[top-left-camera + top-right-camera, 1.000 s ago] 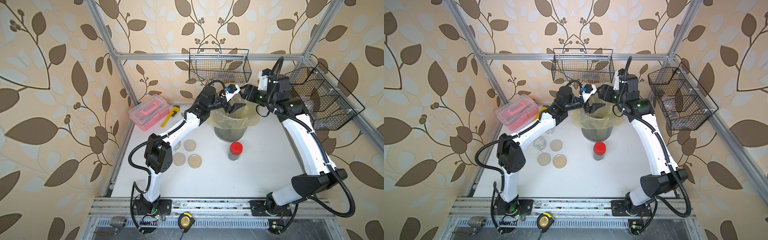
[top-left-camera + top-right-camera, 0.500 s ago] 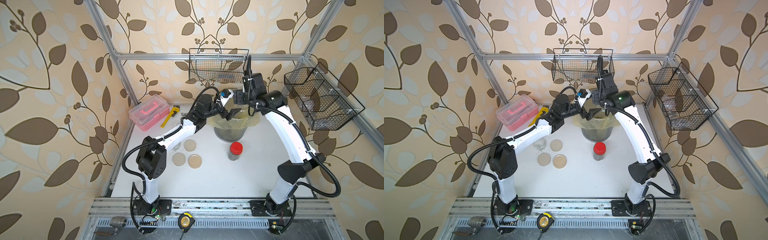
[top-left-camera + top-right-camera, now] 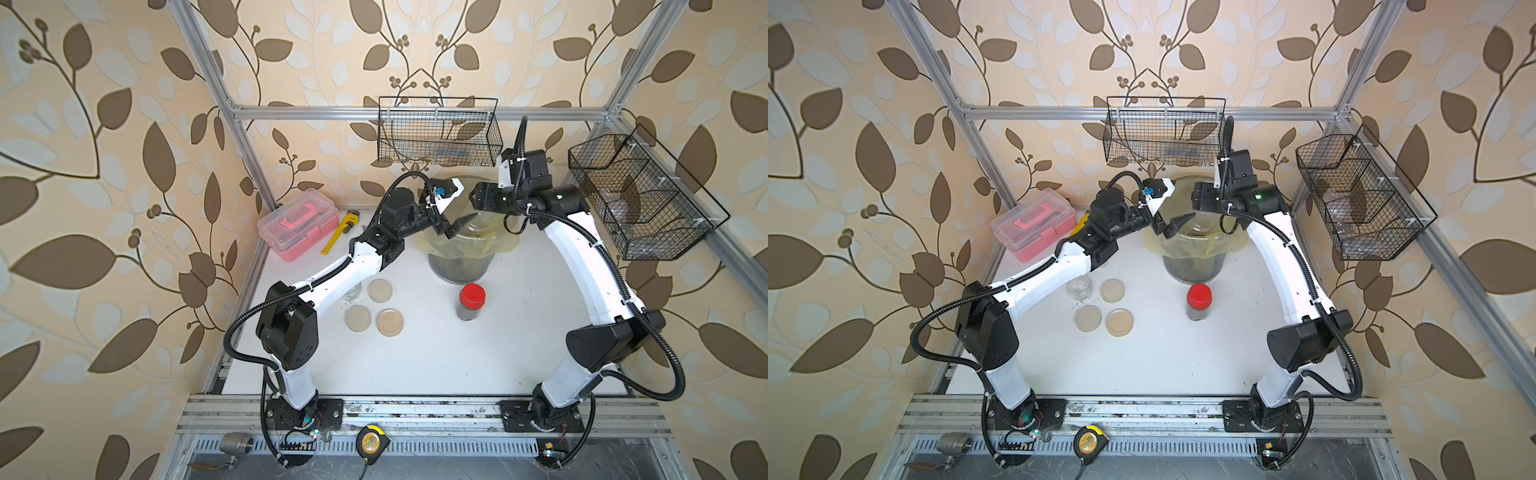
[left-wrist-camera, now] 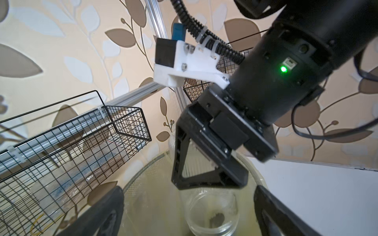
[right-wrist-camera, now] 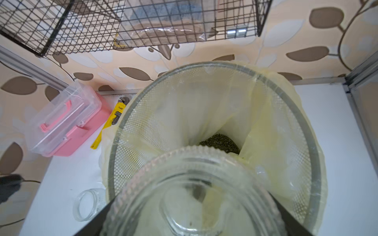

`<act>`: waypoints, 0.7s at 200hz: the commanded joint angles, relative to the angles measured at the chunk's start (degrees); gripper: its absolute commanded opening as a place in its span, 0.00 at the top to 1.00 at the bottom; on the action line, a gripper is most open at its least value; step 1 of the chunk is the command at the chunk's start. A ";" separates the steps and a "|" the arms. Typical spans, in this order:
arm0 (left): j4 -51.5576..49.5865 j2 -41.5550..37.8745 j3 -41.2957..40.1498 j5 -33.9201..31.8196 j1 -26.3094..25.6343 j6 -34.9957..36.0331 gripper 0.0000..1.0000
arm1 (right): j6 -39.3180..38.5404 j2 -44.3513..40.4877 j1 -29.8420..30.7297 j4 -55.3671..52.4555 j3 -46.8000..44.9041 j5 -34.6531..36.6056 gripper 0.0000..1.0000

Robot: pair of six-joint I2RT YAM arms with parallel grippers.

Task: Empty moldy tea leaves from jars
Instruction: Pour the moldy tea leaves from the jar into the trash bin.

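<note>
1. Most of the moldy tea leaves (image 5: 219, 143) lie as a dark heap at the bottom of the mesh bin (image 5: 120, 130), inside its yellowish liner (image 5: 266, 114); a small clump clings inside the clear jar (image 4: 212, 212).
2. The clear jar has no lid and hangs over the bin's mouth; the right fingers (image 5: 292, 226) are clamped on its sides.
3. The left fingers (image 4: 106, 212) are spread wide and grasp nothing; they hover above the bin's rim, just beside the clear jar.
4. A red-lidded jar (image 3: 471, 301) stands upright on the tabletop (image 3: 436, 365) near the bin, with dark leaves inside.
5. An empty jar (image 3: 1079, 286) with no lid stands beside the left forearm; three beige lids (image 3: 380, 290) lie flat near it.
6. A pink toolbox (image 3: 297, 224) and a yellow wrench (image 3: 338, 230) sit at the far left corner.
</note>
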 commanded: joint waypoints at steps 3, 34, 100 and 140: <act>6.13 -1.79 0.11 2.96 -0.07 3.72 0.01 | 6.17 -7.49 -1.90 12.55 -3.94 -11.11 0.95; 12.67 -0.66 0.29 7.37 0.28 4.05 0.01 | 13.24 -13.90 -5.58 23.63 -13.18 -21.40 0.95; 18.80 3.36 6.05 15.49 0.35 3.93 0.01 | 26.78 -21.20 -9.45 42.38 -25.15 -35.46 0.95; 23.26 5.70 8.27 18.76 0.37 1.75 0.01 | 33.17 -22.48 -9.41 51.60 -28.75 -39.51 0.95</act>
